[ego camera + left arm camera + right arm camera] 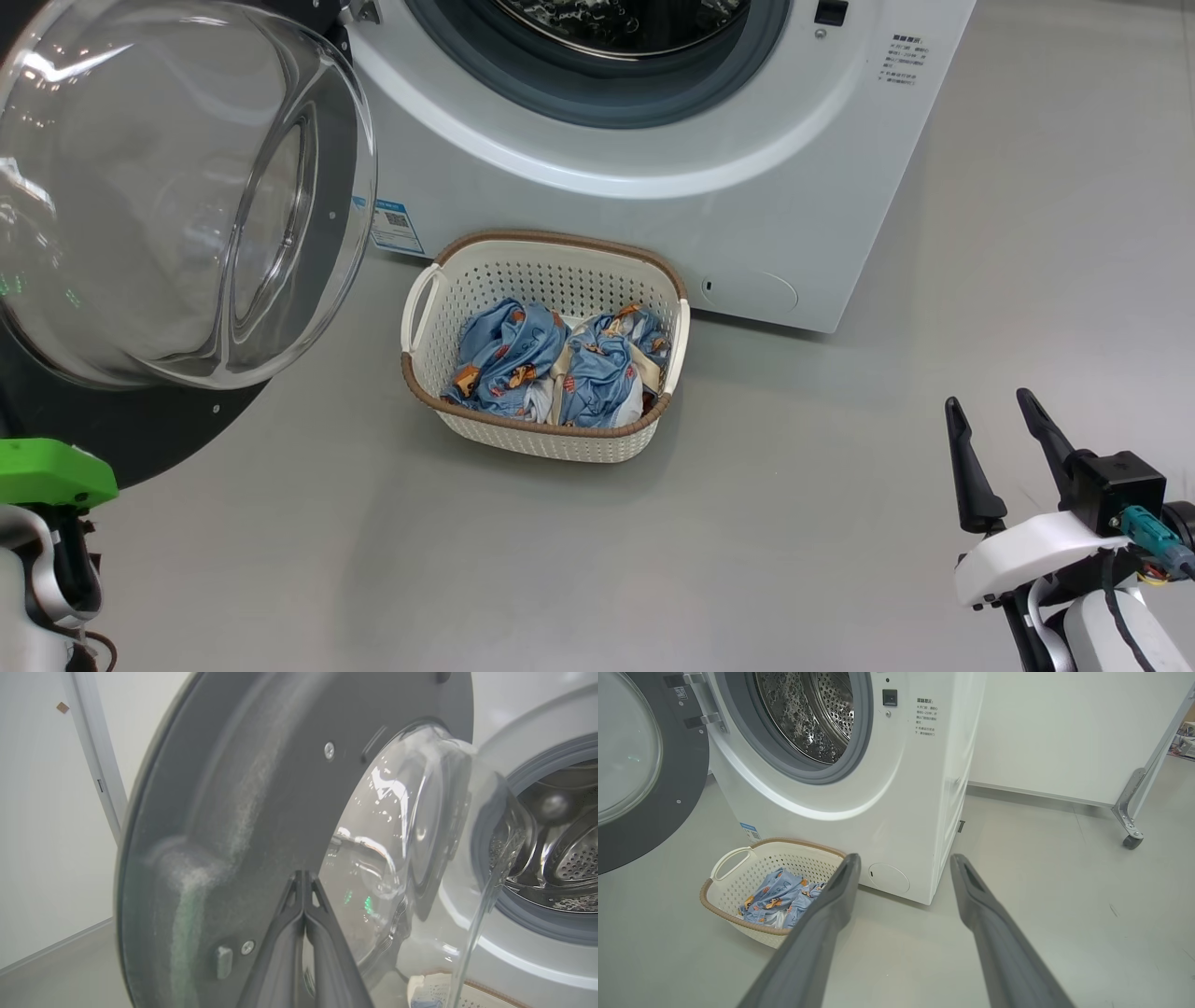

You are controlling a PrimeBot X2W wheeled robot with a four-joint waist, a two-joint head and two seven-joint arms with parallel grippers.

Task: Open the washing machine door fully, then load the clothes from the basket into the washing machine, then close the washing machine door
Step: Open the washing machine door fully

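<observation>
Clothes [558,364] lie crumpled in two blue heaps inside the basket [541,439]. It sits on the floor [794,523] just in front of the washing machine [672,215], below the drum [808,714] and toward the washer's left half. The basket's longer side runs roughly along the washer's front, and its open top leaves the fabric uncovered.

The right gripper [988,399] hangs out in front of the washer's right corner, its two fingers spread wide and empty. From it the clothes lie forward and to the left across bare floor, with nothing between.

The left gripper [303,875] is pressed together on nothing. Its joined tips point at the inner face of the washing machine door [177,196], where the grey ring meets the glass; contact cannot be told. That door stands swung out from the washer's left side, its glass bulge hanging just left of the basket.

The door looks open wide enough. The right arm seems to have the freer path to the clothes, since the left would have to come round the bulge. The drum mouth, above and behind the basket, is unobstructed.
</observation>
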